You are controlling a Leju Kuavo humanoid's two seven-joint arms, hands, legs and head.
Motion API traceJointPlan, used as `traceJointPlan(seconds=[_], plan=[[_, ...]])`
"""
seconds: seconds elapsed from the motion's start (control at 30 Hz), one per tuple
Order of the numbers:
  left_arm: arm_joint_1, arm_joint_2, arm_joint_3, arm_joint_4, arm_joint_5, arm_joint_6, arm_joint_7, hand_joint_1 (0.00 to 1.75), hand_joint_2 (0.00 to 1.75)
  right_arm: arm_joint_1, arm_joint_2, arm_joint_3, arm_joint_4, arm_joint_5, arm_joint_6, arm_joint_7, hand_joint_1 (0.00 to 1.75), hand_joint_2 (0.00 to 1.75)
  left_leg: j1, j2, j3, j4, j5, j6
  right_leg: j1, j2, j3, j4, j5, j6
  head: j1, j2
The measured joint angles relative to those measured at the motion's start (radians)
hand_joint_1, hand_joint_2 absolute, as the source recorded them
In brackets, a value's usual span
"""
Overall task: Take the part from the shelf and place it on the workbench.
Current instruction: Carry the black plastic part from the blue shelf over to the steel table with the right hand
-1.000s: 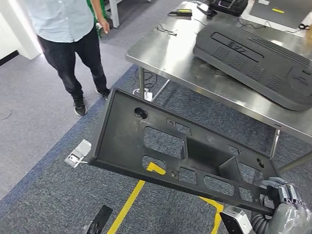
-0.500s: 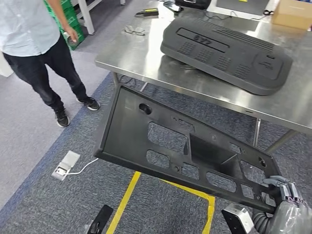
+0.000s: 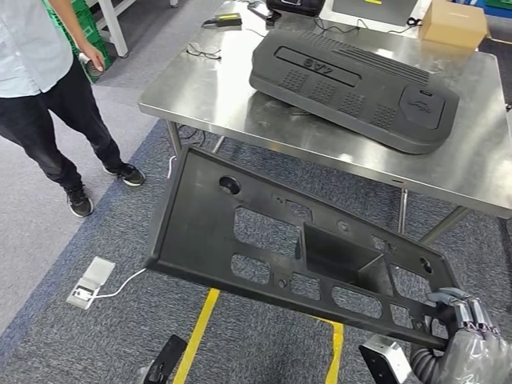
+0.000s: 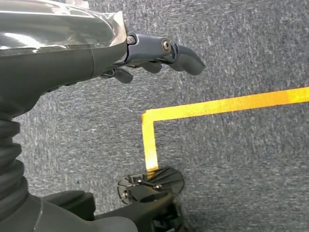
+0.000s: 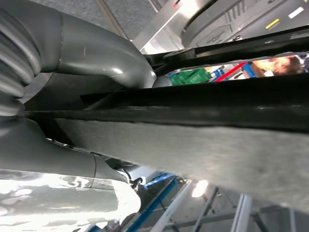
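Note:
The part is a large black plastic panel (image 3: 272, 232) with several cut-outs. It hangs tilted over the carpet in front of the steel workbench (image 3: 230, 88). My right hand (image 3: 468, 336) grips its near right corner in the head view. In the right wrist view the thick thumb (image 5: 109, 53) lies over the panel's dark edge (image 5: 218, 104). My left hand (image 4: 160, 50) hangs above the carpet with its fingers loosely bent and nothing in them. A second dark grey moulded panel (image 3: 353, 76) lies flat on the workbench.
A person (image 3: 36, 80) in dark trousers stands at the left, beside a green crate (image 3: 90, 32). A floor socket box (image 3: 90, 282) with a white cable sits on the carpet near yellow tape (image 3: 202, 336). A cardboard box (image 3: 453, 22) stands on the workbench's far side.
The whole picture has shifted: the camera has turned and the workbench now sits more central. The panel stays in my right hand's grip. The person now stands further left in the picture.

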Motion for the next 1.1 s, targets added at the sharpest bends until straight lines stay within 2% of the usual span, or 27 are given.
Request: traceJointPlan(seconds=[0.03, 0.07, 0.1, 0.17, 0.2, 0.23, 0.3, 0.37, 0.5, 0.67, 0.73, 0.8, 0.87, 0.9, 0.93, 0.97, 1.03, 1.07, 1.1], plan=[[0.001, 0.000, 0.000, 0.000, 0.000, -0.001, 0.000, 0.00, 1.75, 0.000, 0.000, 0.001, 0.001, 0.000, 0.000, 0.000, 1.75, 1.75, 0.000, 0.003, 0.001, 0.000, -0.001, 0.000, -0.002, -0.002, -0.024, 0.046, -0.011, 0.003, 0.000, 0.000], [0.002, 0.001, 0.000, 0.000, 0.000, -0.001, 0.000, 0.00, 1.75, 0.000, -0.001, 0.001, 0.003, 0.000, 0.000, 0.000, 1.75, 1.75, 0.000, 0.005, 0.002, 0.000, -0.002, 0.000, -0.004, -0.003, -0.031, 0.058, -0.004, 0.005, 0.000, 0.000], [0.002, 0.001, 0.000, 0.000, 0.000, -0.001, 0.000, 0.00, 1.75, 0.000, -0.001, 0.001, 0.004, 0.000, 0.000, 0.000, 1.75, 1.75, 0.000, 0.007, 0.004, 0.000, -0.004, -0.001, -0.006, -0.005, -0.019, 0.029, 0.022, 0.005, 0.000, 0.000], [0.001, 0.001, 0.000, 0.000, 0.000, -0.001, 0.000, 0.00, 1.75, -0.001, -0.001, 0.001, 0.006, 0.000, 0.000, 0.000, 1.75, 1.75, 0.000, 0.007, 0.012, 0.000, -0.008, -0.006, -0.005, -0.012, 0.046, -0.105, 0.091, 0.001, 0.000, 0.000], [0.001, 0.001, 0.000, 0.000, 0.000, -0.001, 0.000, 0.00, 1.75, -0.002, -0.001, 0.002, 0.006, 0.000, 0.000, 0.000, 1.75, 1.75, -0.001, 0.007, 0.015, 0.000, -0.010, -0.010, -0.003, -0.016, 0.075, -0.164, 0.113, -0.004, 0.000, 0.000], [0.001, 0.001, 0.000, 0.000, 0.000, -0.001, 0.000, 0.00, 1.75, -0.002, -0.001, 0.002, 0.006, 0.000, 0.000, 0.000, 1.75, 1.75, -0.002, 0.007, 0.016, -0.001, -0.012, -0.014, 0.000, -0.018, 0.092, -0.202, 0.122, -0.009, -0.001, 0.000], [0.001, 0.001, 0.000, 0.000, 0.000, -0.002, -0.001, 0.00, 1.75, -0.003, -0.001, 0.003, 0.006, 0.000, 0.000, 0.000, 1.75, 1.75, -0.003, 0.008, 0.016, -0.005, -0.012, -0.025, 0.006, -0.016, 0.096, -0.217, 0.119, -0.019, -0.001, 0.000], [0.001, 0.000, 0.000, 0.000, 0.000, -0.002, -0.002, 0.00, 1.75, -0.003, -0.001, 0.002, 0.006, 0.002, 0.000, 0.000, 1.75, 1.75, -0.001, 0.010, 0.021, -0.010, -0.011, -0.034, 0.005, -0.013, 0.100, -0.224, 0.121, -0.029, -0.002, 0.000], [-0.002, 0.001, 0.000, 0.000, -0.001, -0.003, -0.005, 0.00, 1.75, -0.007, -0.001, 0.002, 0.008, 0.028, 0.000, 0.001, 1.75, 1.75, -0.001, 0.011, 0.034, -0.021, -0.012, -0.005, 0.009, -0.008, 0.107, -0.230, 0.121, -0.033, -0.005, 0.000], [-0.001, 0.001, 0.000, 0.000, -0.002, -0.010, -0.002, 0.00, 1.75, -0.010, 0.004, 0.001, 0.008, 0.091, 0.000, 0.001, 1.75, 1.75, 0.001, 0.011, 0.037, -0.029, -0.006, -0.015, 0.012, -0.008, 0.106, -0.229, 0.120, -0.037, -0.005, 0.000], [-0.001, 0.001, 0.001, 0.000, -0.002, -0.013, -0.002, 0.00, 1.75, -0.011, 0.008, 0.001, 0.008, 0.094, 0.000, 0.001, 1.75, 1.75, 0.002, 0.011, 0.037, -0.031, -0.006, -0.026, 0.012, -0.008, 0.106, -0.229, 0.119, -0.039, -0.005, 0.000], [-0.001, 0.002, 0.001, 0.000, -0.003, -0.013, -0.002, 0.00, 1.75, -0.012, 0.012, 0.000, 0.008, 0.085, 0.000, -0.001, 1.75, 1.75, 0.001, 0.011, 0.037, -0.031, -0.007, -0.030, 0.010, -0.009, 0.106, -0.233, 0.122, -0.036, -0.005, 0.000], [0.000, 0.002, 0.002, 0.000, -0.004, -0.013, -0.002, 0.00, 1.75, -0.012, 0.017, -0.001, 0.005, 0.073, 0.000, -0.005, 1.75, 1.75, 0.004, 0.014, 0.047, -0.051, 0.001, -0.023, 0.010, -0.009, 0.112, -0.240, 0.123, -0.030, -0.005, 0.000], [-0.001, 0.002, 0.002, 0.000, -0.005, -0.013, -0.003, 0.00, 1.75, -0.013, 0.019, -0.002, 0.004, 0.069, 0.000, -0.008, 1.75, 1.75, 0.007, 0.016, 0.057, -0.067, 0.007, -0.020, 0.010, -0.009, 0.109, -0.230, 0.115, -0.026, -0.004, 0.000], [-0.001, 0.001, 0.002, 0.000, -0.005, -0.013, -0.003, 0.00, 1.75, -0.014, 0.020, -0.003, 0.003, 0.066, 0.000, -0.010, 1.75, 1.75, 0.013, 0.019, 0.067, -0.082, 0.013, -0.019, 0.009, -0.009, 0.097, -0.200, 0.097, -0.021, -0.003, 0.000], [-0.001, 0.001, 0.002, 0.000, -0.005, -0.014, -0.004, 0.00, 1.75, -0.014, 0.020, -0.004, 0.003, 0.063, 0.000, -0.011, 1.75, 1.75, 0.017, 0.021, 0.074, -0.089, 0.015, -0.020, 0.003, -0.009, 0.072, -0.149, 0.070, -0.013, -0.002, 0.000], [0.000, 0.001, 0.002, 0.000, -0.005, -0.016, -0.004, 0.00, 1.75, -0.014, 0.020, -0.004, 0.003, 0.059, 0.000, -0.013, 1.75, 1.75, 0.024, 0.022, 0.081, -0.091, 0.011, -0.024, -0.009, -0.009, 0.006, -0.023, 0.022, 0.004, -0.002, 0.000], [0.001, 0.001, 0.003, 0.000, -0.005, -0.017, -0.005, 0.00, 1.75, -0.013, 0.020, -0.005, 0.004, 0.057, 0.000, -0.014, 1.75, 1.75, 0.028, 0.021, 0.085, -0.091, 0.008, -0.029, -0.016, -0.010, -0.016, 0.013, 0.019, 0.013, -0.002, 0.000], [0.003, 0.001, 0.003, 0.000, -0.005, -0.017, -0.005, 0.00, 1.75, -0.012, 0.020, -0.005, 0.004, 0.056, 0.000, -0.015, 1.75, 1.75, 0.034, 0.021, 0.091, -0.090, 0.002, -0.037, -0.022, -0.010, -0.019, 0.009, 0.038, 0.023, -0.002, 0.000]])
